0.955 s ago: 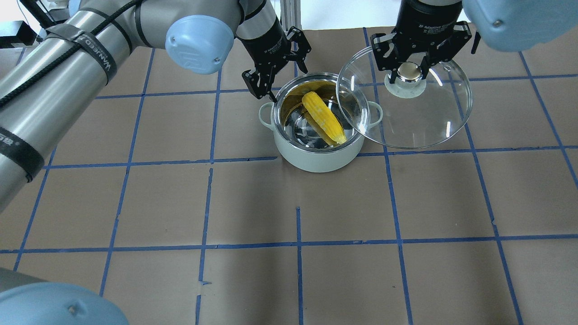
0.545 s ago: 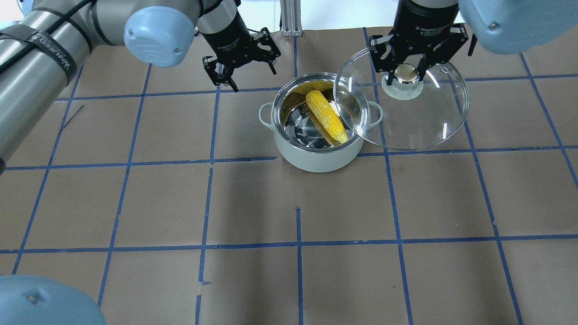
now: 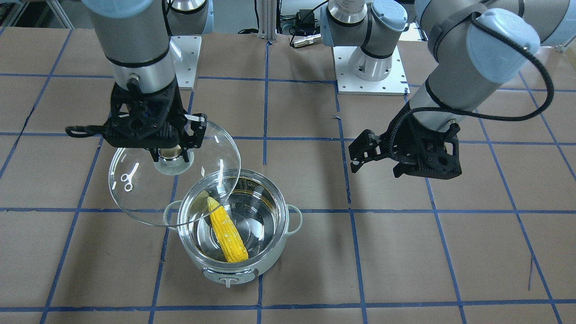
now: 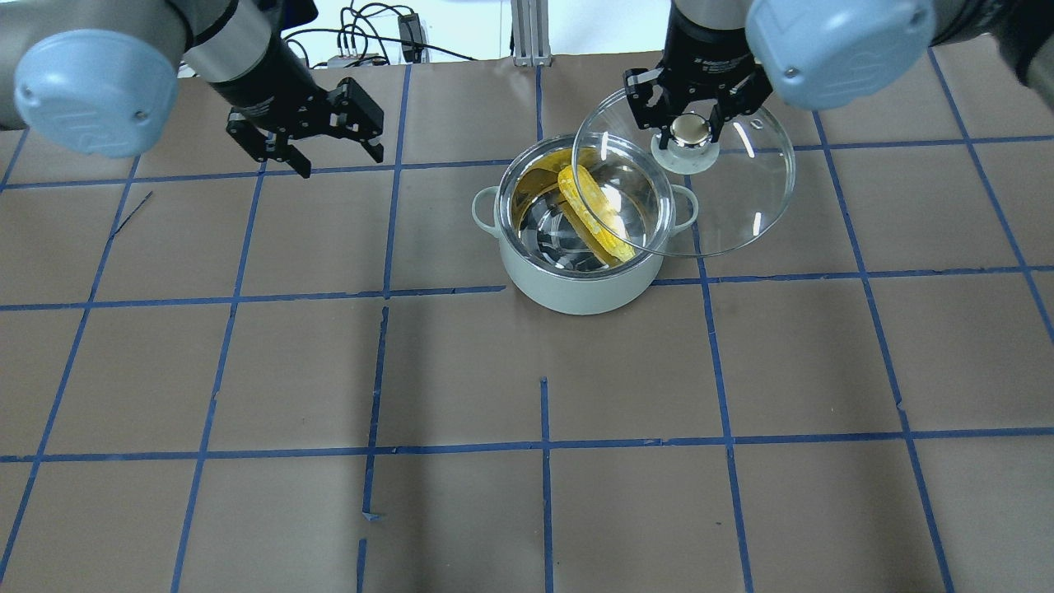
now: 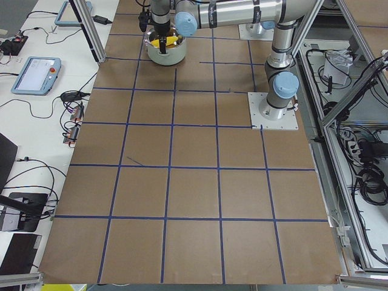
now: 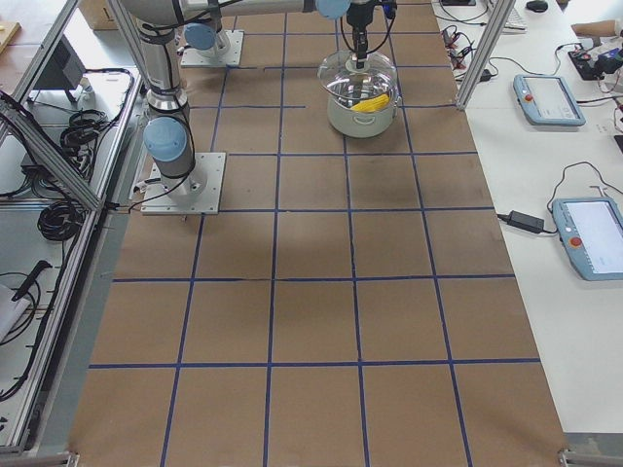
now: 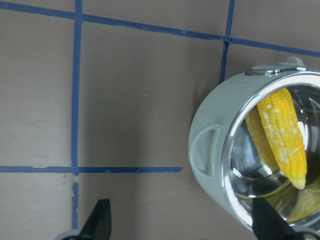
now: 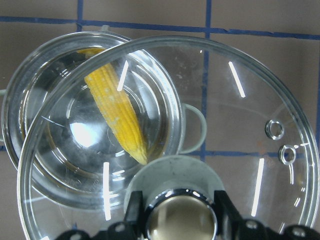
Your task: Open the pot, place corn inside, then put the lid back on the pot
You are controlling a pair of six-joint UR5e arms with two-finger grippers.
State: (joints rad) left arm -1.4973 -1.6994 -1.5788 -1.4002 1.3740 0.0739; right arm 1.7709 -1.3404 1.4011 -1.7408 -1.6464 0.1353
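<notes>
Pinching the beige, silver-ringed knob [image 8: 181, 220] between its two fingers, the right hand [image 3: 170, 155] carries the clear glass lid [image 4: 741, 206] above the tabletop [image 4: 494, 371]. The lid sits off-centre: seen from overhead it covers only the half of the pot [image 4: 576, 280] on the robot's right, the rest hanging out past that side handle. The glass does not touch the rim. The pot stands on the brown, blue-taped tabletop, its mouth partly uncovered. The corn [image 3: 227, 234] lies slantwise inside against the steel wall, pointed tip toward the robot, thick end toward the front knob; part of it shows through the glass. The left hand [image 4: 342, 163] hangs over bare tabletop on the robot's left of the pot, well apart from it, fingers spread wide, nothing between them.
</notes>
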